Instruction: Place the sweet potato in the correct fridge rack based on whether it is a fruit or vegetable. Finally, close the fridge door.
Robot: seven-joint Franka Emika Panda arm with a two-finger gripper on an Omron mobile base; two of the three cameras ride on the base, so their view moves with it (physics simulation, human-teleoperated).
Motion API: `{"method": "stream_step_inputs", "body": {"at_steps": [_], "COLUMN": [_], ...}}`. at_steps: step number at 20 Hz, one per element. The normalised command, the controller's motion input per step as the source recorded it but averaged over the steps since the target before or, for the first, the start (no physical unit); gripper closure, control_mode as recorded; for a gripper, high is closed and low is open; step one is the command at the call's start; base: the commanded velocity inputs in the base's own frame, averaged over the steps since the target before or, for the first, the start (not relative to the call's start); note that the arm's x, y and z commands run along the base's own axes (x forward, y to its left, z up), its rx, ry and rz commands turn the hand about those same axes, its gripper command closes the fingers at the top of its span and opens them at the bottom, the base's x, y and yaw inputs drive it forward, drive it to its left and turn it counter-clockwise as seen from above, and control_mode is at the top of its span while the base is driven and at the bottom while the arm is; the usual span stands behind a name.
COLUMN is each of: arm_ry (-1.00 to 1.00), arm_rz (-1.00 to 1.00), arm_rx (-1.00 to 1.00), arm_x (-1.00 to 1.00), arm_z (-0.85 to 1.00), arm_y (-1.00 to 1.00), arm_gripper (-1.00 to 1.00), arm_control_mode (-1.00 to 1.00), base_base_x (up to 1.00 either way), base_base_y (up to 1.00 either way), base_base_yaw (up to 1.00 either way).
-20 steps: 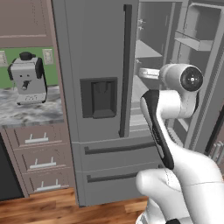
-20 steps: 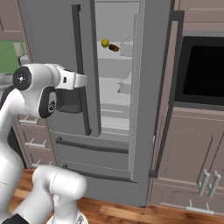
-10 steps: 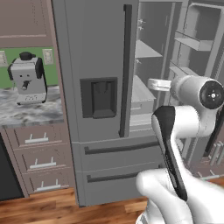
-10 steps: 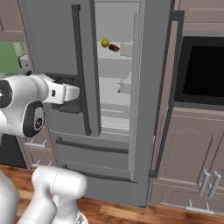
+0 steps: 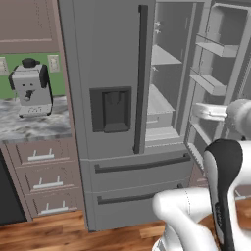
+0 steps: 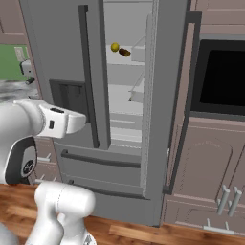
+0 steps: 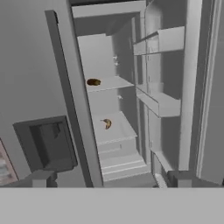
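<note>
Fridge right door swung wide open. Sweet potato lies on upper fridge rack, beside round yellow fruit. Banana on shelf below. Gripper well back from fridge, facing interior, jaws spread wide, holding nothing. Coffee machine on marble counter at left.

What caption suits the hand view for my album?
Open gripper faces the fridge's open right side: sweet potato on an upper rack, banana below.
</note>
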Motion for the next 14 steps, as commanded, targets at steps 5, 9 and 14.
{"method": "stream_step_inputs", "body": {"at_steps": [5, 9, 14], "arm_ry": [0.12, 0.13, 0.09], "arm_rz": [0.02, 0.04, 0.02], "arm_rx": [0.00, 0.00, 0.00], "arm_x": [-0.63, -0.28, -0.10], "arm_z": [0.00, 0.00, -0.13], "arm_y": [-0.52, -0.71, -0.91], "arm_gripper": [-1.00, -1.00, -1.00], "arm_control_mode": [-1.00, -1.00, -1.00], "base_base_x": [0.00, 0.00, 0.00], "base_base_y": [0.00, 0.00, 0.00], "base_base_yaw": [0.00, 0.00, 0.00]}}
